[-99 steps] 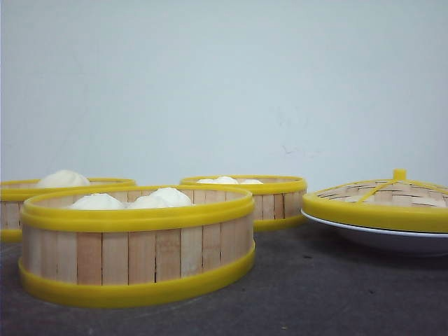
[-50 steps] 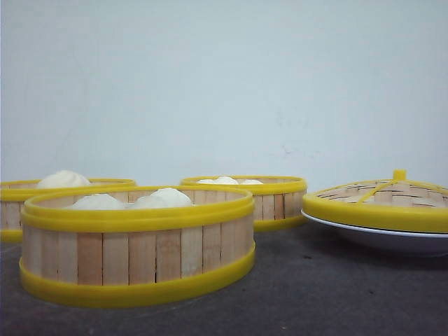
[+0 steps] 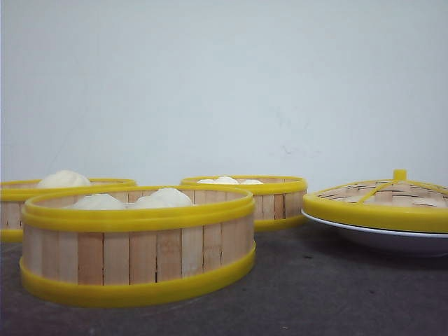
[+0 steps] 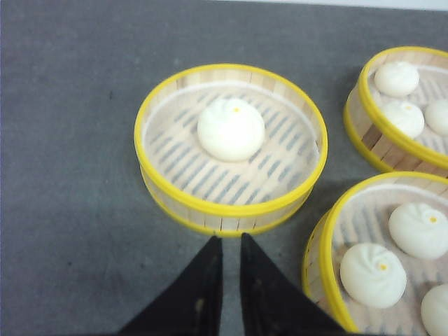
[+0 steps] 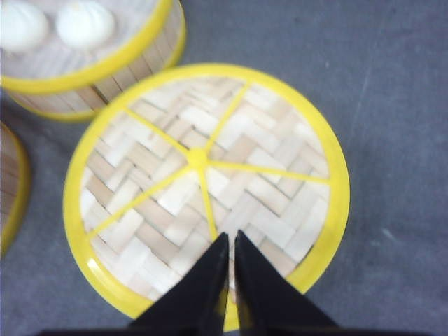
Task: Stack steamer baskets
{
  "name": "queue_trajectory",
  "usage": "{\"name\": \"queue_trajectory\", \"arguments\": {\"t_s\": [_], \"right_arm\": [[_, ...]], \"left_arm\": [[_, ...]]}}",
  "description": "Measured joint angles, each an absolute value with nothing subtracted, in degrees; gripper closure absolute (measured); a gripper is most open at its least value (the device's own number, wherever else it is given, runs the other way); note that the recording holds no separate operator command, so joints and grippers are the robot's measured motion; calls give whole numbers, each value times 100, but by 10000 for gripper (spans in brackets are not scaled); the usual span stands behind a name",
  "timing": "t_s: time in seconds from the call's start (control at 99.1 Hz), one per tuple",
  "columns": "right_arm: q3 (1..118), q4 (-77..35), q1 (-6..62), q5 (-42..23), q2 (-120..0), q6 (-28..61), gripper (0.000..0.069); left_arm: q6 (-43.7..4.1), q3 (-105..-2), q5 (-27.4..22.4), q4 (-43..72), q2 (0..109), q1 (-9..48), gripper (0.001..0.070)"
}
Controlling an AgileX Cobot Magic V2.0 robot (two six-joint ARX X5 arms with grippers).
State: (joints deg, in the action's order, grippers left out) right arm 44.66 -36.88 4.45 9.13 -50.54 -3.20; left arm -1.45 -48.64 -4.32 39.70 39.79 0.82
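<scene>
Three steamer baskets stand on the dark table. The near basket (image 3: 136, 245) holds several white buns. The far-left basket (image 3: 14, 203) holds one bun and the back basket (image 3: 259, 199) holds more. In the left wrist view the one-bun basket (image 4: 231, 147) lies just beyond my left gripper (image 4: 231, 239). That gripper is slightly open and empty, hanging over the table clear of the basket's rim. My right gripper (image 5: 232, 236) is shut with nothing in it, above the woven lid (image 5: 203, 182). Neither gripper shows in the front view.
The woven lid (image 3: 381, 203) with yellow rim and knob rests on a white plate (image 3: 392, 241) at the right. Two more baskets (image 4: 406, 105) (image 4: 385, 252) sit close beside the one-bun basket. A basket (image 5: 91, 49) stands next to the lid.
</scene>
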Motion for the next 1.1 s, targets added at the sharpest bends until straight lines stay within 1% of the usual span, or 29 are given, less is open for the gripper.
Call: {"name": "queue_trajectory", "arguments": {"t_s": [0.05,0.091,0.131,0.212,0.242,0.282,0.333,0.444,0.595,0.696,0.898,1.1], "right_arm": [[4466,-3697,445,913,-5061,-296,672],[4466,-3697,445,913,-5059,-279,630],[4466,-3699,445,913,-5059,-274,546],[4466,-3701,445,908,-5059,-276,315],[4466,-3701,445,908,-5059,-276,246],[4466,-3706,445,906,-5059,-276,184],[4466,-3710,445,904,-5059,-276,145],[4466,-3699,445,906,-5059,-283,118],[4477,-3409,545,908,-5089,-379,114],[4670,-3352,705,965,-5360,-480,114],[5572,-3260,1063,1044,-6584,-526,114],[6772,-3236,1315,1044,-8278,-537,115]], "left_arm": [[-148,-4864,-432,4025,4012,82,667],[-148,-4864,-436,4071,4023,82,623],[-148,-4864,-451,4091,4023,82,552],[-150,-4864,-532,4093,4016,82,373],[-152,-4864,-607,4095,4016,82,318],[-172,-4864,-692,4095,4016,82,269],[-207,-4864,-801,4095,4016,82,237],[-237,-4864,-895,4095,4016,82,216],[-239,-4864,-895,4095,4018,82,210],[-239,-4864,-895,4095,4016,82,210],[-239,-4864,-897,4095,4018,82,210],[-242,-4864,-897,4095,4018,82,209]]}}
